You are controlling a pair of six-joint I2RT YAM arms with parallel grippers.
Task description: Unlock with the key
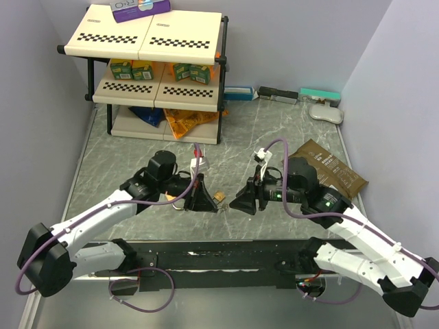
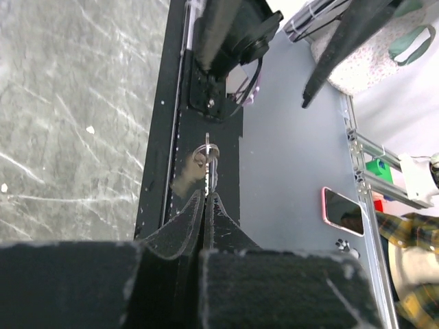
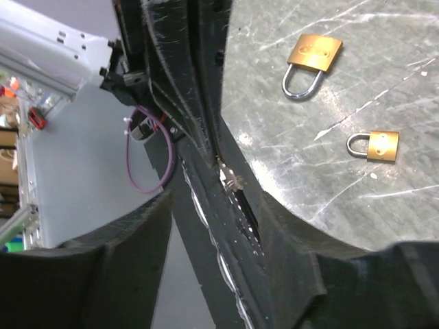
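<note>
The key sticks out from the tips of the left gripper, whose jaws are clamped together on it, above the middle of the table's near edge. The right gripper faces it with jaws apart, gripping nothing. A larger padlock and a smaller padlock lie on the table nearby.

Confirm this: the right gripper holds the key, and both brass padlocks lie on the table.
Wrong gripper: the left gripper holds the key, as the left wrist view shows. The larger padlock and smaller padlock do lie on the table.
</note>
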